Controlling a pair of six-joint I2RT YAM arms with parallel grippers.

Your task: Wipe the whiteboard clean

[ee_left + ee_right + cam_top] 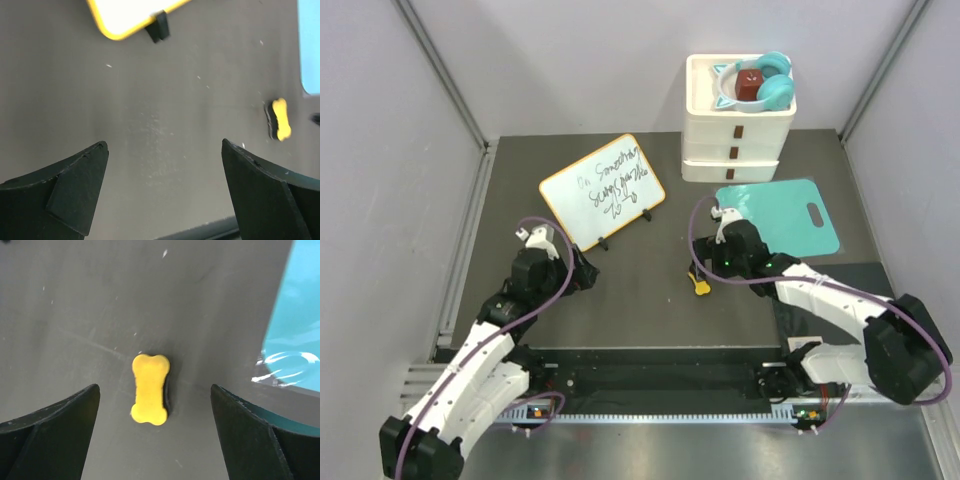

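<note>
At 11 o'clock on the tabletop, top view: the whiteboard lies flat, with two small black feet on its near edge. It is a white glossy panel with a rounded orange-yellow frame and black handwriting across the face. Its lower corner also shows in the left wrist view, at 11 o'clock.

Tabletop surface: dark grey, matte, with pale specks and faint scuffs.

My left end effector has its fingers spread wide and nothing between them. In the top view it sits just at 6 o'clock of the whiteboard's near corner, not touching it.

My right end effector is likewise spread wide. It hangs over the eraser, a bone-shaped piece with a smooth yellow top and a dark layer beneath. The eraser lies flat with open tabletop on both sides between it and my fingers; no contact. In the top view the eraser lies near the tabletop's centre.

At 2 o'clock of the eraser lies a teal cutting board, flat and glossy, with rounded corners and a handle slot. Its edge runs close to my right finger.

At 12 o'clock stands a white drawer unit with teal headphones in its top bin.

Open tabletop lies between the whiteboard and the eraser.
</note>
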